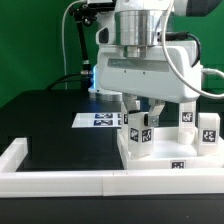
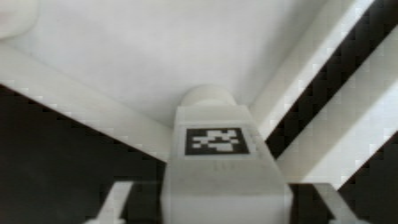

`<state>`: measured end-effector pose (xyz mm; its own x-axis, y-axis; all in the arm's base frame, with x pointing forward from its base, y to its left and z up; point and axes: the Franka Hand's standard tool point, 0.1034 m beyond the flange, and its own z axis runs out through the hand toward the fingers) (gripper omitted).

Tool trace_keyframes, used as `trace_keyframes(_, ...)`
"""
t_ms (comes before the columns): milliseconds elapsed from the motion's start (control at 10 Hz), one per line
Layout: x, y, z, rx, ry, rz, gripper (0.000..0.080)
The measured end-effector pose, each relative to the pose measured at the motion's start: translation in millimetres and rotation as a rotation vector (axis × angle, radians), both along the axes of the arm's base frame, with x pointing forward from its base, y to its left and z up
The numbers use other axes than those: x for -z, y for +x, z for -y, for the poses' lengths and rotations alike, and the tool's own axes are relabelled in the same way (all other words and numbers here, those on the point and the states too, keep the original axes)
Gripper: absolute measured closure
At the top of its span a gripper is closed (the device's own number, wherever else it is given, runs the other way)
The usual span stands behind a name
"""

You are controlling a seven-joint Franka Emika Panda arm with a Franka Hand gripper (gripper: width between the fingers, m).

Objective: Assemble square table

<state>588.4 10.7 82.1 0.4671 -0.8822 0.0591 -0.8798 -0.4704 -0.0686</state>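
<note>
Gripper (image 1: pixel 140 122) hangs low over the tabletop (image 1: pixel 170 152), its fingers closed narrow around one tagged leg (image 2: pixel 215 135) held upright. Tabletop rests against the white rim bar (image 1: pixel 60 181). Two more legs stand on it at the exterior view's right.

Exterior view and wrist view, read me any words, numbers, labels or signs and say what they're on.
No readable words, brands or numbers.
Leg: black-and-white tag, a pattern only.
Other legs and table top: similar tags, too small to make out.
Marker board: pattern tags, no text.
</note>
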Motion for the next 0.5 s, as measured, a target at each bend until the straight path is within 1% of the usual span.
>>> trace_keyframes(300, 0.1, 0.0, 0.0, 0.110, 0.018, 0.004, 0.0507)
trace_keyframes(400, 0.3, -0.2, -0.4, 0.082, 0.015, 0.003, 0.0507)
trace_keyframes(500, 0.3, -0.2, -0.3, 0.052, 0.013, 0.002, 0.0325)
